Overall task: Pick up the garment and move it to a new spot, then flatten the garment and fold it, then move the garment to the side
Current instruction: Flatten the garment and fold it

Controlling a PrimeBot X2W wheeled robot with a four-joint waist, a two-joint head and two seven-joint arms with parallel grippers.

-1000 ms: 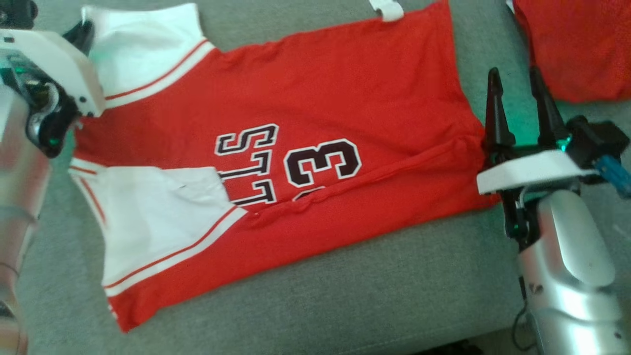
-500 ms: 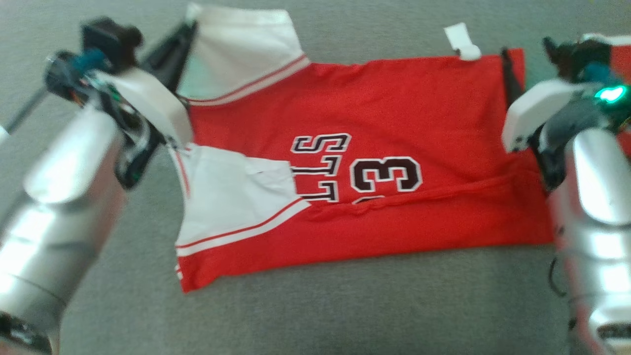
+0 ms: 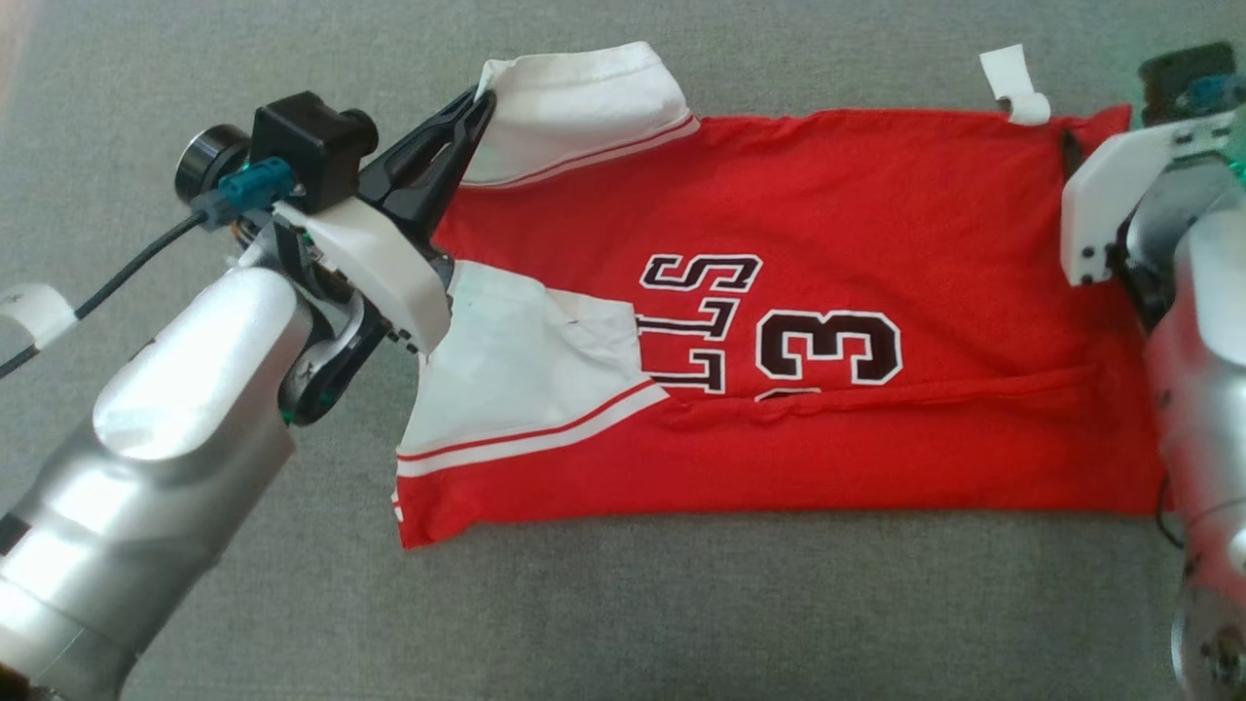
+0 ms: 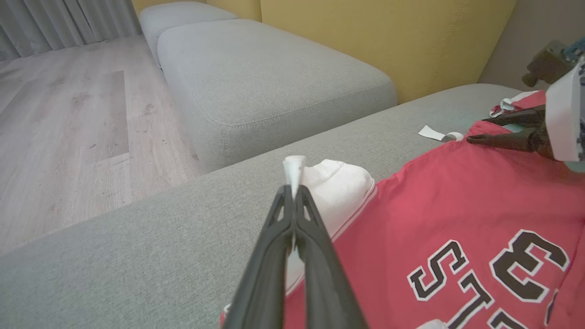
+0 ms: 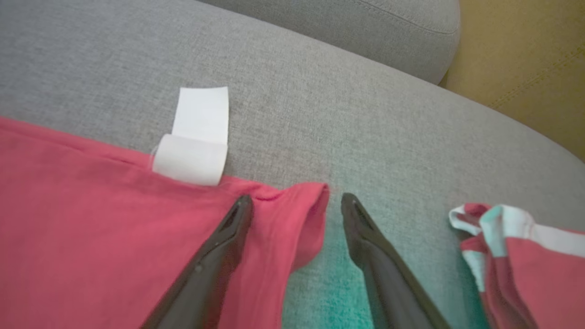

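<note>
Jersey (image 3: pixel 827 224) lay spread flat on grey sofa (image 3: pixel 681 613), number side up, near long edge folded over. Your left hand (image 4: pixel 294 185) was clamped shut on white sleeve (image 3: pixel 584 107) at far left corner, with cloth pinched between fingertips. Your right hand (image 5: pixel 297 198) stood open. One finger was over red cloth, other over bare cushion, hem corner (image 5: pixel 306 214) between them. White tag (image 5: pixel 196 137) lay at far edge, near that corner. Second red garment (image 5: pixel 525 260) lay bunched nearby, to the right of that hand.

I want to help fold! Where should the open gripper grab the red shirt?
At the far hem corner of the red shirt, coming from its right edge. It curls up off the cushion between the open fingers of the right gripper, so it looks easy to pinch.
</note>
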